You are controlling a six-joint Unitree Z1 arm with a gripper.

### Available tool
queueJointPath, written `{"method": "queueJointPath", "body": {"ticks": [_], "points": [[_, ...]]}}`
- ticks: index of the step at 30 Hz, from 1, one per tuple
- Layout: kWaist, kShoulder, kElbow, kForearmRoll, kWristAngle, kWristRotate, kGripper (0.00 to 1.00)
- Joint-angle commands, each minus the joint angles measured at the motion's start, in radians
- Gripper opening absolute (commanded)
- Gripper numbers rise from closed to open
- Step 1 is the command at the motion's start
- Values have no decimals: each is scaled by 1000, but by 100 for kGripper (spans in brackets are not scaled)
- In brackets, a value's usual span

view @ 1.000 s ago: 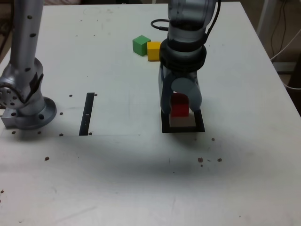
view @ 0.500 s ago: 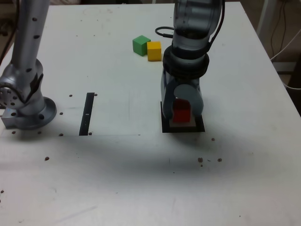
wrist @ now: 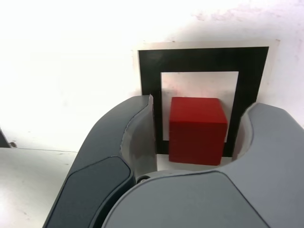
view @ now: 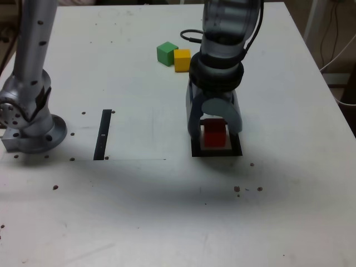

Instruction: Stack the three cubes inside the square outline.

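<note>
**Gripper spread around red cube in the outline**

The gripper [view: 214, 129] points down at centre right of the exterior frame, jaws apart on either side of the red cube [view: 214, 134]; in the wrist view a clear gap shows between each jaw and the cube's sides [wrist: 197, 129], so nothing is clamped; the red cube sits on the table [view: 167, 211] inside the square outline [view: 217, 152], on its white centre, with its near edge just inside the black border. The green cube [view: 166, 53] and yellow cube [view: 182, 60] lie side by side, touching or nearly so, in the upper middle of the exterior frame, well apart from the outline; a thin black strip [view: 103, 134] lies at centre left; the arm's base [view: 30, 125] stands at the left edge; a black cable [view: 188, 35] loops behind the arm.
</note>
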Motion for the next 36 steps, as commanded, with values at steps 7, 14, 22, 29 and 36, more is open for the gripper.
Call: {"method": "queueJointPath", "body": {"ticks": [7,14,22,29,36], "points": [[61,-105,-60,124,51,-6,99],[174,-162,-112,221,40,35,99],[316,-160,-135,250,34,150,99],[478,-118,-146,248,43,265,99],[585,-63,-186,242,67,333,99]]}}
